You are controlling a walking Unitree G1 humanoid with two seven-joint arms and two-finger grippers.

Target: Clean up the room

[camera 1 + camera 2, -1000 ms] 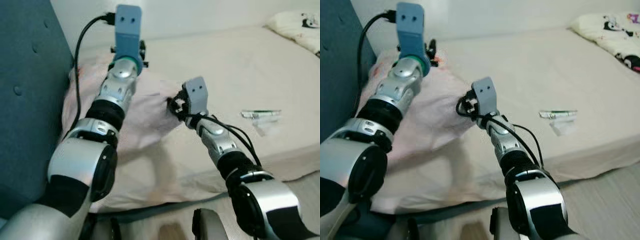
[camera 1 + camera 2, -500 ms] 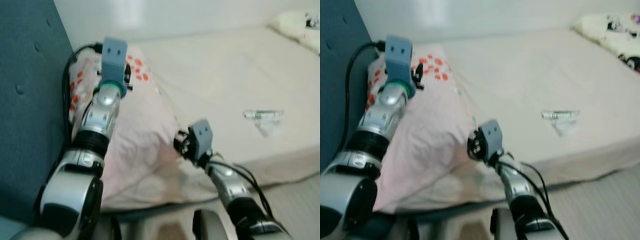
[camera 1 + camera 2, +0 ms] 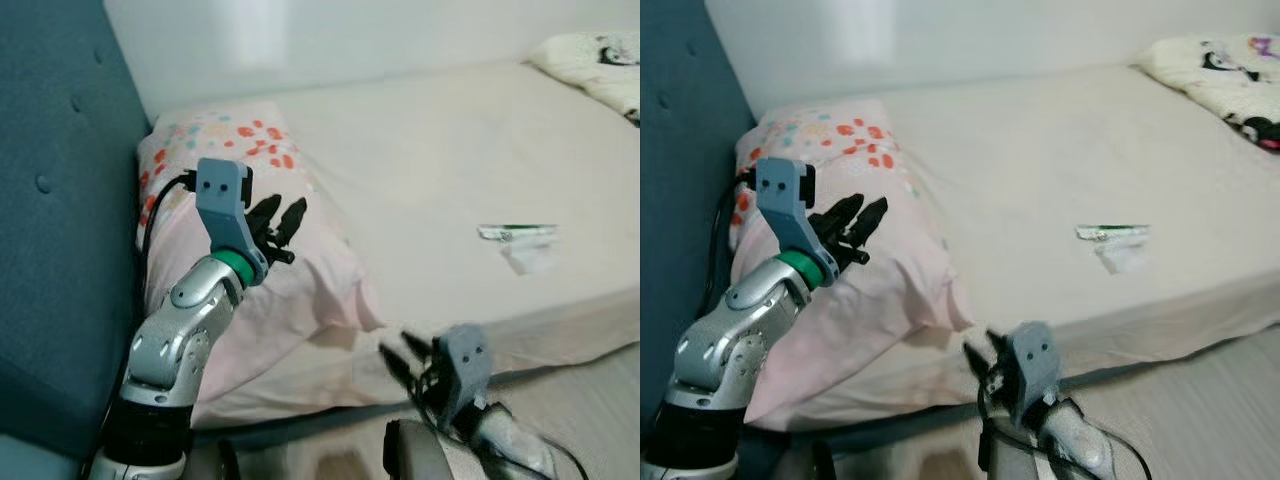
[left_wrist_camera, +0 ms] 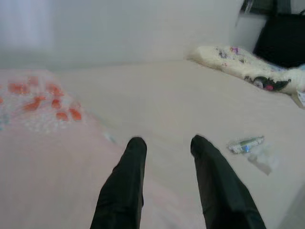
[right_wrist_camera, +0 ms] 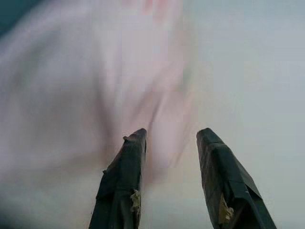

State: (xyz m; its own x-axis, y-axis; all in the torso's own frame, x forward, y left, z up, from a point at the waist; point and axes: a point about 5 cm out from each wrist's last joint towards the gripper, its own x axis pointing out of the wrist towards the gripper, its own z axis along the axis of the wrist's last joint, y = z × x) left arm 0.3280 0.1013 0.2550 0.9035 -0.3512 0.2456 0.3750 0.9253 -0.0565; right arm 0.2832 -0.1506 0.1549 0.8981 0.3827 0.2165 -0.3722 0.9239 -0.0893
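Near the bed's (image 3: 450,150) head end lies the pink pillow (image 3: 270,290), probably soft and light, best pinched at a corner; left hand (image 3: 278,222) hovers open above it, right hand (image 3: 405,352) open below the bed edge.

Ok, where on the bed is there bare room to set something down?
The mattress is bare between the pink pillow and the small wrapper, and beyond toward the patterned blanket. The headboard end is crowded: the pillow lies there, left gripper over it.

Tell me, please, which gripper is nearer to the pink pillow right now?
Left. The left gripper hovers just above the pink pillow, while the right gripper hangs low off the mattress edge.
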